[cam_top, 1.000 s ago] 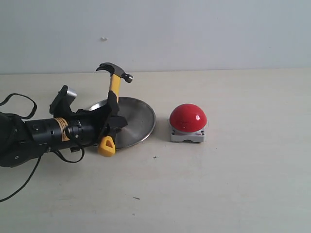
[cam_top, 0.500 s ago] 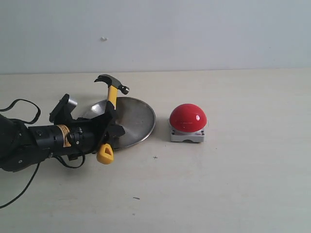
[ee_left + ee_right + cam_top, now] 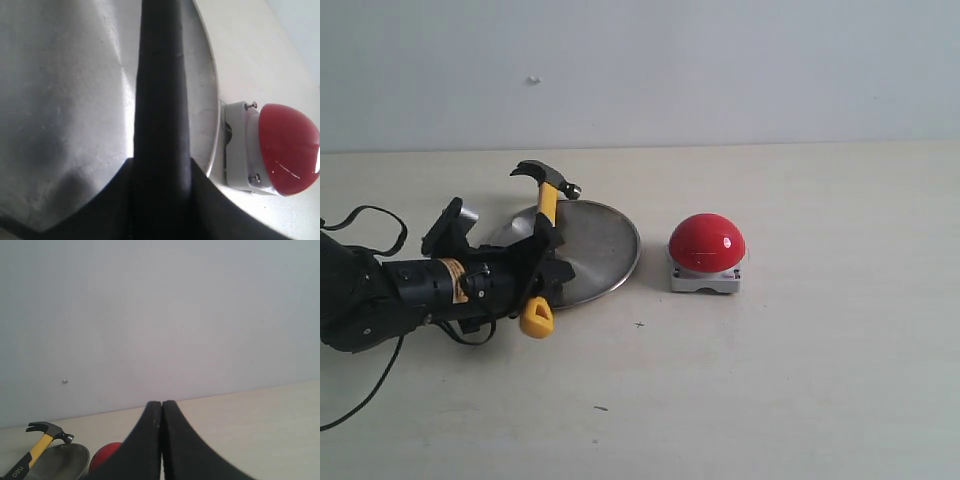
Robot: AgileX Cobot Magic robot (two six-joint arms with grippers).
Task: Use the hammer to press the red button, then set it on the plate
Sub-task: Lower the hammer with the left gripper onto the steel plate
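My left gripper (image 3: 546, 262) is shut on the hammer (image 3: 548, 205), gripping its handle low over the near left part of the plate (image 3: 600, 245). The dark head points up and away, above the plate's far rim, and the yellow looped tip (image 3: 536, 319) hangs near the table. In the left wrist view the handle (image 3: 160, 100) runs as a dark bar over the plate (image 3: 60, 100), with the red button (image 3: 290, 150) beyond the rim. The red button (image 3: 707, 242) sits right of the plate. My right gripper (image 3: 162, 404) is shut on nothing and out of the exterior view.
A black cable (image 3: 365, 215) loops behind the left arm on the beige table (image 3: 800, 380). A pale wall (image 3: 720, 70) runs along the back. The right wrist view shows the hammer (image 3: 42, 440), plate (image 3: 65, 460) and button (image 3: 106, 455) low and far off.
The left arm has sunk and drawn back to the left with the hammer. The hammer's head has come down and now tilts closer to the plate's far rim.
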